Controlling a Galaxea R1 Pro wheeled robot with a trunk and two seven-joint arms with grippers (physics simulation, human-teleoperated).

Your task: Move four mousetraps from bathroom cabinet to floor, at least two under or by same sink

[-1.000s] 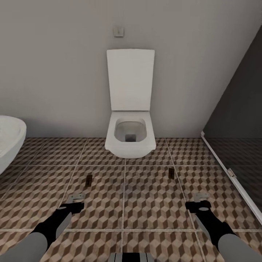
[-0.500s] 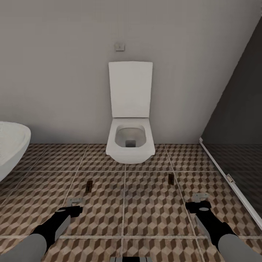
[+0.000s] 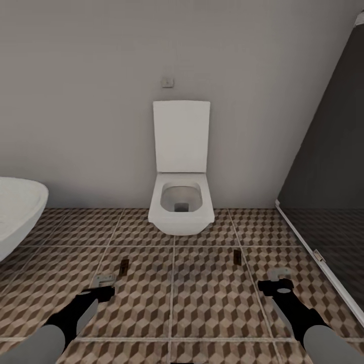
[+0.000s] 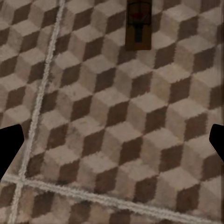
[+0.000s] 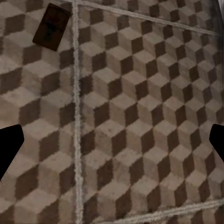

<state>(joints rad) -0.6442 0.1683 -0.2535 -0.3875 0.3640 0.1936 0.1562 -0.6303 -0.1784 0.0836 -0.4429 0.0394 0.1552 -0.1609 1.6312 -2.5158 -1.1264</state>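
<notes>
Two mousetraps lie flat on the bathroom floor (image 3: 202, 293) in front of the toilet: one (image 3: 124, 267) to the left, one (image 3: 236, 256) to the right. My left gripper (image 3: 104, 279) hovers low just short of the left trap and stands open; the left wrist view shows that mousetrap (image 4: 139, 25) ahead of the wide-apart black fingertips (image 4: 9, 149). My right gripper (image 3: 279, 275) is open too, to the right of and nearer than the other trap, which shows as a mousetrap (image 5: 52, 26) in its wrist view. The cabinet and the bathroom sink are out of view.
A white toilet (image 3: 181, 202) with its lid up stands against the grey wall straight ahead. A rounded white bathtub (image 3: 17, 217) juts in at the left. A dark glass partition (image 3: 328, 202) with a pale bottom rail closes the right side.
The whole head view has shifted: toilet and wall sit lower and look smaller, so the camera has moved back. Both arms hold nearly the same pose and both traps stay put.
</notes>
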